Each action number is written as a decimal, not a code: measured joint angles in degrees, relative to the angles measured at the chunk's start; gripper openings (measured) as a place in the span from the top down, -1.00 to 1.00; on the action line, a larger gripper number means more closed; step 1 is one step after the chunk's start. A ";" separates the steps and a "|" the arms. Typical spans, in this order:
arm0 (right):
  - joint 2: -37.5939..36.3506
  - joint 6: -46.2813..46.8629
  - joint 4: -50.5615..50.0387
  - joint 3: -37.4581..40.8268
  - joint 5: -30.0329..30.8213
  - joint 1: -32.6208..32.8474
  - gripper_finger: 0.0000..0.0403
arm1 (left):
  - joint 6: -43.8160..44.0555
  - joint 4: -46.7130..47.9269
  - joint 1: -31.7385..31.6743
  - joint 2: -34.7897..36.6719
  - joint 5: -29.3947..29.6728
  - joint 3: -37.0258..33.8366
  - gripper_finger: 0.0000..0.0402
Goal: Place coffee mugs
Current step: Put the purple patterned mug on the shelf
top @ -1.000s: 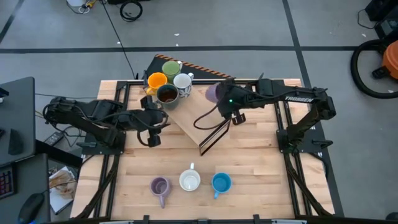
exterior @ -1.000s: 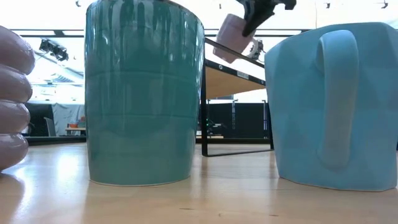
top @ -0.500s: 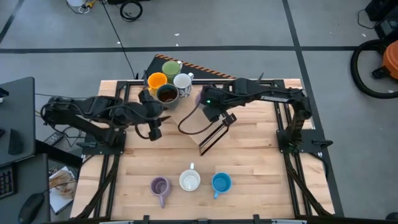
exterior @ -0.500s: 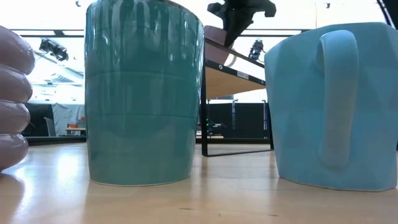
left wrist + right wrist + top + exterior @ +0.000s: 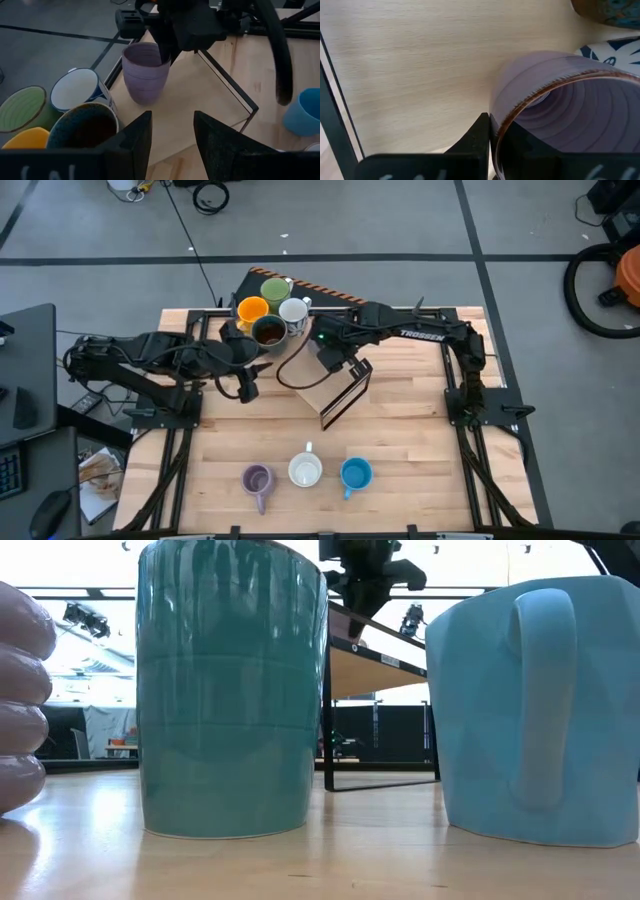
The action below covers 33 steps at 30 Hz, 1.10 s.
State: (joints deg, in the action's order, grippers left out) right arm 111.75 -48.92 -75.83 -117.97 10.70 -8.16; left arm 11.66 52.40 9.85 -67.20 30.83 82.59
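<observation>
The right gripper (image 5: pixel 322 352) is over the raised wooden board (image 5: pixel 318 380) at the far middle of the bench (image 5: pixel 400 440), its fingers (image 5: pixel 481 131) clamped on the rim of a lavender mug (image 5: pixel 146 71). One finger is outside the wall and the other inside, as the right wrist view shows. The left wrist view shows this mug upright on the board, empty as far as can be seen, just beside the white patterned mug (image 5: pixel 79 90).

Four mugs are clustered at the board's far left corner: green mug (image 5: pixel 275 290), orange mug (image 5: pixel 251 309), white patterned mug and dark brown mug (image 5: pixel 268 331). They stand close together, some touching. Nothing shows in any of them.

Near the front edge of the bench three mugs stand in a row, well apart from the board: a second lavender mug (image 5: pixel 257 479) to the left, a teal-green mug with a white inside (image 5: pixel 305 471) in the middle, and a blue mug (image 5: pixel 355 474) to the right. Bare wood lies between this row and the board, and along both side edges.

The left gripper (image 5: pixel 247 385) is by the board's left edge, near the dark brown mug, its fingers (image 5: pixel 132 145) apart and holding nothing.

The low view is mostly filled by the front row; beyond it the board's black frame (image 5: pixel 330 700) and the right arm (image 5: pixel 365 570) above it show, but the held mug is hidden there.
</observation>
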 joint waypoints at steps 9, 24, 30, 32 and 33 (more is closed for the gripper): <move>0.44 -0.79 1.50 0.00 -1.58 -1.17 0.83 | 0.03 0.19 0.00 0.00 0.00 0.00 0.24; 0.69 0.34 3.47 0.09 -0.15 -1.42 0.66 | -0.94 0.44 0.00 0.00 -0.02 -0.01 0.24; 0.69 0.71 4.01 0.09 1.72 -1.40 0.52 | -0.98 0.69 0.00 0.00 -0.02 -0.02 0.24; 0.69 0.69 4.09 0.09 3.33 -1.40 0.46 | -0.98 0.74 0.00 0.00 -0.02 -0.02 0.24; 0.69 0.69 4.10 0.09 3.66 -1.40 0.44 | -0.97 0.76 0.00 0.00 -0.02 -0.02 0.24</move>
State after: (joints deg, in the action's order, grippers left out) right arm 112.44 -48.23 -71.74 -117.89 14.36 -9.56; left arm 10.69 53.17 9.85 -67.20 30.81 82.56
